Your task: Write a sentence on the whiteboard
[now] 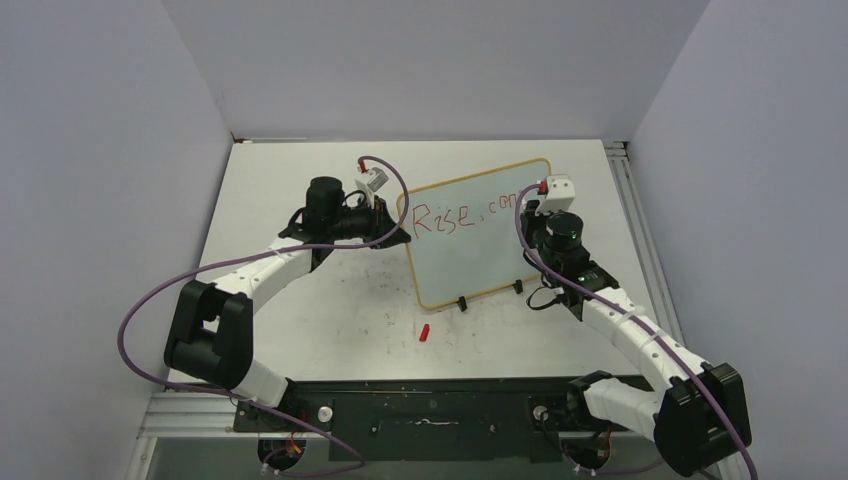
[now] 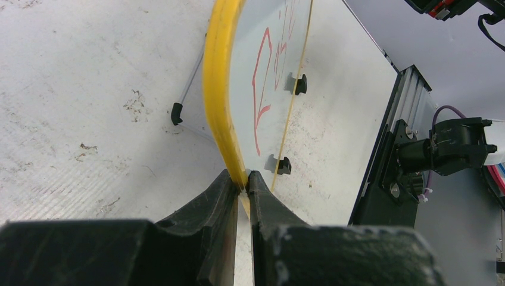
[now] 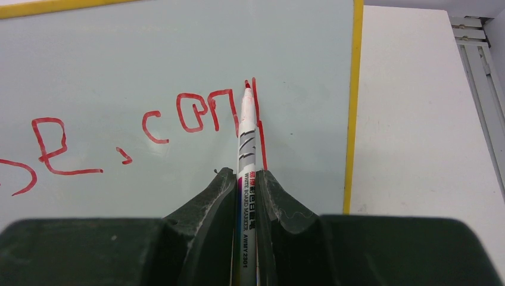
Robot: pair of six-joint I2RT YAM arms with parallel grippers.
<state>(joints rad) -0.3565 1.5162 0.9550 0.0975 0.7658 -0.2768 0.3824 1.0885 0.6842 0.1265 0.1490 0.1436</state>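
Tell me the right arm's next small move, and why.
Probably draw the marker tip on into the next letter, with short strokes: the right tool is shut on it, its tip sits at the whiteboard just after "con", and little bare board remains before the yellow frame.

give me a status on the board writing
Left gripper shut on whiteboard edge. Right gripper shut on marker, tip at last stroke. Sentence partial: "Rise, con". Nothing blocking.

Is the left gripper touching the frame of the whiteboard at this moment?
Touching. The left wrist view shows the left gripper shut on the yellow frame of the whiteboard, pinching its edge from both sides with no gap.
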